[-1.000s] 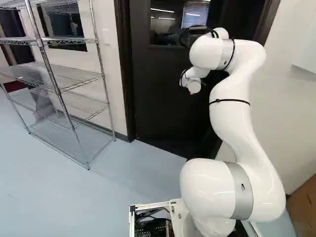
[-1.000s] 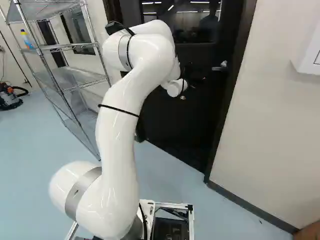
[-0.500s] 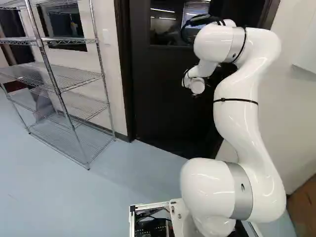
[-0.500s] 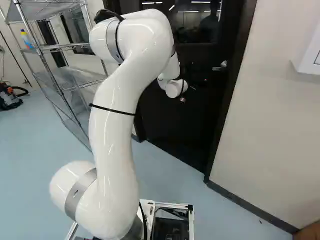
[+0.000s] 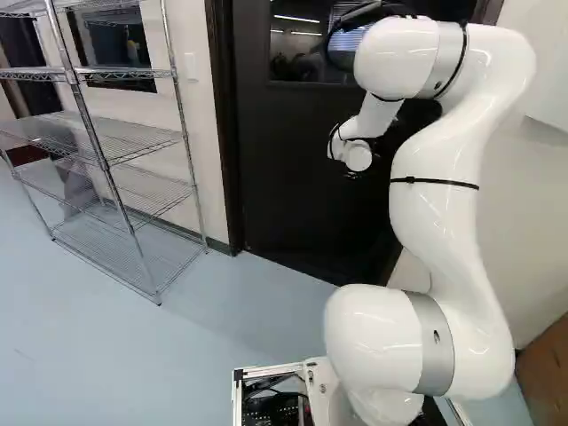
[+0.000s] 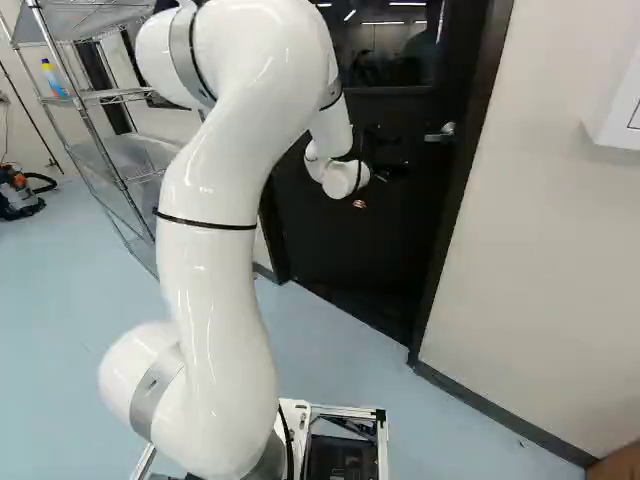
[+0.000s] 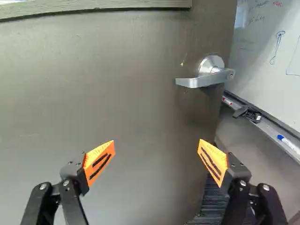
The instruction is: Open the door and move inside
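Observation:
In the right base view my gripper (image 6: pixel 375 188) is small and dark against the black door (image 6: pixel 335 240), lower than the silver lever handle (image 6: pixel 440 133) and to its left. The wrist view shows the gripper (image 7: pixel 156 157) wide open, its orange pads (image 7: pixel 99 161) far apart with nothing between them. The door's flat face (image 7: pixel 117 98) lies ahead. Its lever handle (image 7: pixel 204 78) is ahead of the finger at the door's free edge, not touched. Past that edge a whiteboard (image 7: pixel 272 56) shows, with no door frame between.
A wire shelf rack (image 5: pixel 115 169) stands left of the door against the wall. The dark door frame (image 6: pixel 455 210) and a pale wall (image 6: pixel 540 260) are on the right. In the wrist view a marker tray (image 7: pixel 272 129) runs below the whiteboard. A brown box (image 5: pixel 546 368) is at the right.
The arm's elbow has risen and swung back toward the cameras. The wrist has shifted slightly, rightward in the left base view and leftward in the right one. The base has stayed still.

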You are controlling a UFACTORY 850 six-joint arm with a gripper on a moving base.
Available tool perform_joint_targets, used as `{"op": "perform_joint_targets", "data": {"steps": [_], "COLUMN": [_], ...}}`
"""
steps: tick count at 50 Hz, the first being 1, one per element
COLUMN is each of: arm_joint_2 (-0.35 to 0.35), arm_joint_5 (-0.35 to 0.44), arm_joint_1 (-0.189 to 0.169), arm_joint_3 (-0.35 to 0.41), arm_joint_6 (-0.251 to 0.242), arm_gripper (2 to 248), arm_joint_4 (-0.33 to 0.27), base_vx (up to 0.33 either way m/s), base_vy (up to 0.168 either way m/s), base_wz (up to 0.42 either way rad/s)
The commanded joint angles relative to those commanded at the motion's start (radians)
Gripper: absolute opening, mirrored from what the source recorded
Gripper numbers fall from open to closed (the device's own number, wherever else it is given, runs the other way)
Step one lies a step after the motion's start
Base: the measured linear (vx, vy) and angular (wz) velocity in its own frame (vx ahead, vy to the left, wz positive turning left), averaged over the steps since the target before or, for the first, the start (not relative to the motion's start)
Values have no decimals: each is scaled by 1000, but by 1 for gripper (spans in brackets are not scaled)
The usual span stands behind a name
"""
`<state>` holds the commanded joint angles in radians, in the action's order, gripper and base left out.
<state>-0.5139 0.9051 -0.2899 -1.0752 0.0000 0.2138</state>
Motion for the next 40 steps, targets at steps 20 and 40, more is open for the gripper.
{"op": "perform_joint_targets", "data": {"steps": [20, 40], "arm_joint_2": [102, 204], "arm_joint_5": [0, 0], "arm_joint_1": [14, 22], "arm_joint_3": [129, 253], "arm_joint_6": [0, 0], "arm_gripper": [247, 247], "arm_joint_4": [-28, -33], "base_vx": [0, 0], "base_vy": [0, 0], "base_wz": [0, 0]}}
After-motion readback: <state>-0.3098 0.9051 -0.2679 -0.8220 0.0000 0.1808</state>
